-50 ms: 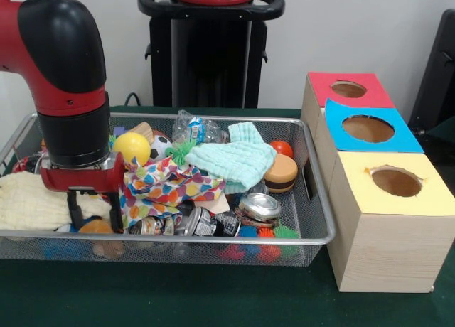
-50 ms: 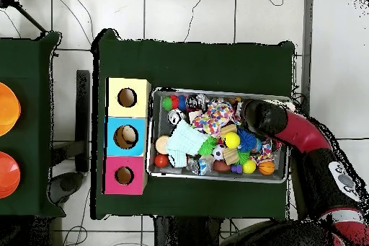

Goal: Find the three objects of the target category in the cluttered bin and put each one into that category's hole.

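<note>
The gripper [image 1: 94, 206] hangs low inside the wire basket [image 1: 313, 172], at its end farthest from the boxes, and its two dark fingers [image 1: 75, 207] reach down into the clutter. They are spread wide apart, not closed on something.

Just beside it lies a colourful patterned cloth [image 1: 167, 188], with a cream cloth [image 1: 25, 202] on the other side. A yellow ball [image 1: 132, 148] sits just behind the gripper. Further along are a light green washcloth [image 1: 234, 162], a crushed plastic bottle [image 1: 195, 130], a toy hamburger [image 1: 281, 174], a small orange ball [image 1: 282, 148] and several dented cans [image 1: 259, 206].

Next to the basket stand three wooden boxes, each with a round hole: yellow-topped [image 1: 398, 192], blue-topped [image 1: 370, 131] and red-topped [image 1: 348, 89]. From above, something pale shows inside the blue box's hole [image 2: 127, 136].

The arm [image 2: 288, 124] covers one corner of the basket from above.
</note>
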`<action>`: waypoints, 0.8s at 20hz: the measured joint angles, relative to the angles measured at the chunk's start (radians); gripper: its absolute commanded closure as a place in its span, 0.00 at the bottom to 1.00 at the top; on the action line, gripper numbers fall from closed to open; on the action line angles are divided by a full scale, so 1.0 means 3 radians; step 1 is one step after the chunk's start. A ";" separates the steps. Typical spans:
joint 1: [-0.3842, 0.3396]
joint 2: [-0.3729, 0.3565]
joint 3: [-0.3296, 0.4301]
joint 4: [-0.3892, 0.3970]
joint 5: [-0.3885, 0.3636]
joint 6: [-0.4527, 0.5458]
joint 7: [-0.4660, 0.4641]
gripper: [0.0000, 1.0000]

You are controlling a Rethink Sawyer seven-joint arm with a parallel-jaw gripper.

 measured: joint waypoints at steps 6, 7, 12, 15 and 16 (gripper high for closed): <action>0.0000 0.0000 0.0000 0.0000 -0.0001 0.0001 0.0000 1.00; 0.0000 0.0000 0.0000 0.0000 -0.0001 0.0001 0.0000 1.00; 0.0000 0.0000 0.0000 0.0000 -0.0001 0.0001 0.0000 1.00; 0.0000 0.0000 0.0000 0.0000 -0.0001 0.0001 0.0000 1.00; 0.0000 0.0000 0.0000 0.0000 -0.0001 0.0001 0.0000 1.00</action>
